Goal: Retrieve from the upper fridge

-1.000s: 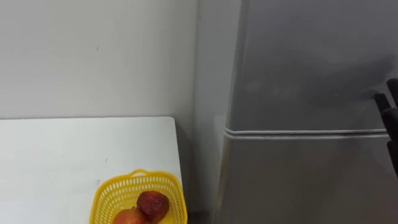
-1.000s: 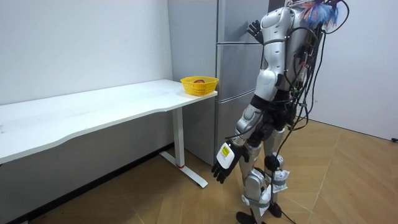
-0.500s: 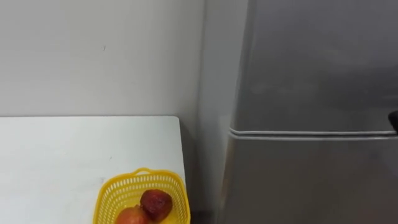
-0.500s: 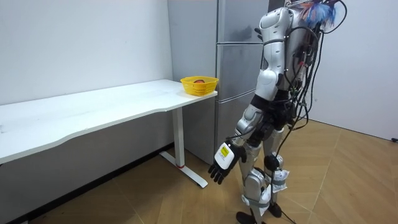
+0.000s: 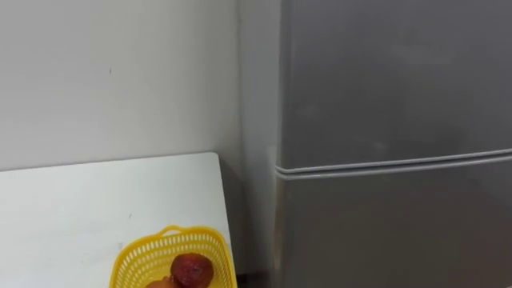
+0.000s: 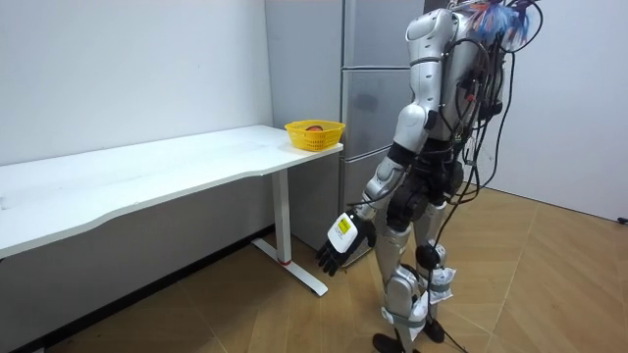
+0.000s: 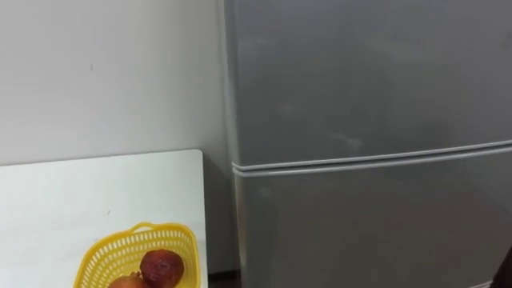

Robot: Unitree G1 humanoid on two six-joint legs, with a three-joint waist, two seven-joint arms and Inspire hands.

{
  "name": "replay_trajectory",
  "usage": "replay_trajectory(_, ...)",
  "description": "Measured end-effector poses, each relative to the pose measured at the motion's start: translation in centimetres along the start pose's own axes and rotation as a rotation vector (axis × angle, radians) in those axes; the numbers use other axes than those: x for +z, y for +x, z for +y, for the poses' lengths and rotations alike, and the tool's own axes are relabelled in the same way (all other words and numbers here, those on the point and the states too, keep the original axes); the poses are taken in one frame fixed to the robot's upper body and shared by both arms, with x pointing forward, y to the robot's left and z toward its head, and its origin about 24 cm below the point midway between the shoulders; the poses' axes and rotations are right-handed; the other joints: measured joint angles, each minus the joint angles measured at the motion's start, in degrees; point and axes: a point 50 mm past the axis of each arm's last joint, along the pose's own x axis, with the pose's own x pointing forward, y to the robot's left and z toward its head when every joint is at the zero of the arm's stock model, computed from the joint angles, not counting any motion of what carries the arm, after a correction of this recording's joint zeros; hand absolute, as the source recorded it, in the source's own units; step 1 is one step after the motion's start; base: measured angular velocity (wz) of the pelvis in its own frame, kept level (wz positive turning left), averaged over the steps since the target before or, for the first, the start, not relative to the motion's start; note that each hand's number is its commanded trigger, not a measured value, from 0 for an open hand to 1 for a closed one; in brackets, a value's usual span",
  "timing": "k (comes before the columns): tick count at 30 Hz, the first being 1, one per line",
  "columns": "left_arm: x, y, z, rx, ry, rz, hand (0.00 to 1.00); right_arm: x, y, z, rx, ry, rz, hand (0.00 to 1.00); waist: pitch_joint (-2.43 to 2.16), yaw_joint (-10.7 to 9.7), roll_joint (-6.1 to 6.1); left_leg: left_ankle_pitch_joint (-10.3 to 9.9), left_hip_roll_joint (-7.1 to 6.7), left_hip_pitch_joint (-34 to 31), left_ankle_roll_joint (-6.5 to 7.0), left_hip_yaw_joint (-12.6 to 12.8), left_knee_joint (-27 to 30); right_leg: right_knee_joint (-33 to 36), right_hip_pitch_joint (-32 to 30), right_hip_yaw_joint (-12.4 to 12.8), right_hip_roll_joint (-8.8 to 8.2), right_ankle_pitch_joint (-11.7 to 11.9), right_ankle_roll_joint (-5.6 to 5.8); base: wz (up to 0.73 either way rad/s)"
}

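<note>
The grey fridge stands right in front of me, and its upper door (image 5: 392, 80) is closed above the seam (image 5: 392, 166) that divides it from the lower door (image 5: 384, 232). In the room view I stand close to the fridge (image 6: 371, 88), facing it. My left hand (image 6: 340, 240) hangs low beside my thigh with relaxed fingers and holds nothing. A dark sliver of my right hand (image 7: 509, 268) shows at the lower right corner of the right eye view, low against the lower door.
A white table (image 5: 80, 208) adjoins the fridge on my left. Near its corner sits a yellow basket (image 5: 132, 258) holding a red fruit (image 5: 192, 268) and an orange one. A white wall runs behind the table. Wooden floor lies behind me.
My right hand has dropped from the fridge seam at the right edge of the left eye view. The eye views shifted. My left hand swung slightly forward.
</note>
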Motion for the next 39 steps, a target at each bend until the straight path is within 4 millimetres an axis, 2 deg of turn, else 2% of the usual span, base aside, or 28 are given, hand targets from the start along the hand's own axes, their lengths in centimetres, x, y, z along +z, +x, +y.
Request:
replay_trajectory(4,0.1,0.0,-0.1,-0.002,-0.016,-0.002,0.00,-4.0,-0.8,-2.0,-0.039,-0.163,0.126,0.00,0.00,-0.1,0.08,0.0,-0.02,0.3,0.00,-0.2,-0.3,-0.5,0.5,0.0,0.08,0.0,0.03,0.02)
replay_trajectory(9,1.4,0.1,-0.9,-0.039,-0.076,-0.025,0.00,-10.4,-2.1,-6.4,-0.078,-0.426,0.407,0.00,0.04,0.5,0.08,0.0,-0.26,0.6,0.01,-0.5,-0.5,-0.8,0.8,-0.2,-0.08,-0.2,0.26,0.02)
replay_trajectory(13,1.4,-0.1,-1.5,-0.078,-0.085,-0.024,0.00,-13.0,-3.6,-9.8,-0.058,-0.549,0.594,0.00,0.07,0.8,0.07,0.1,-0.67,0.9,0.10,-1.4,-0.6,-0.7,1.3,-0.6,-0.36,-0.4,0.50,0.09)
replay_trajectory(18,-0.5,-0.2,-1.2,-0.084,-0.121,0.060,0.00,-15.2,-5.7,-13.0,0.053,-0.705,0.809,0.00,0.31,1.2,-0.16,0.0,-0.80,1.3,0.15,-1.4,-0.5,-0.8,1.3,-0.7,-0.49,-1.0,0.62,0.00)
replay_trajectory(22,-1.9,-0.4,-1.4,-0.099,-0.116,0.128,0.00,-16.1,-7.0,-13.8,0.154,-0.771,0.923,0.00,0.37,2.5,-0.33,-0.1,-0.78,1.3,0.22,-1.5,-0.5,-0.7,1.2,-0.6,-0.51,-1.2,0.58,0.00)
replay_trajectory(24,-2.6,-0.6,-1.5,-0.107,-0.100,0.161,0.00,-16.5,-7.6,-13.7,0.263,-0.832,0.972,0.00,0.42,3.6,-0.39,-0.1,-0.78,1.2,0.25,-1.7,-0.5,-0.7,1.1,-0.8,-0.50,-1.1,0.57,0.05)
replay_trajectory(27,-3.1,-0.8,-1.6,-0.124,-0.087,0.181,0.00,-16.9,-7.8,-12.8,0.390,-0.891,0.990,0.00,0.48,4.0,-0.35,-0.1,-0.87,1.2,0.26,-2.3,-0.3,-0.8,1.5,-1.5,-0.62,-1.1,0.59,0.11)
replay_trajectory(30,-3.2,-0.8,-1.9,-0.149,-0.073,0.191,0.00,-17.0,-7.9,-12.4,0.456,-0.925,1.006,0.00,0.55,4.1,-0.38,-0.1,-0.96,1.2,0.28,-3.2,0.0,-1.4,2.2,-2.3,-0.63,-1.1,0.64,0.17)
replay_trajectory(39,-2.8,-0.8,-2.4,-0.222,0.045,0.196,0.00,-17.0,-7.6,-11.7,0.525,-0.951,1.011,0.00,0.70,4.3,-0.03,-0.2,-0.85,1.3,0.15,-3.2,-0.1,-1.6,2.5,-2.1,-0.40,-1.1,0.59,0.00)
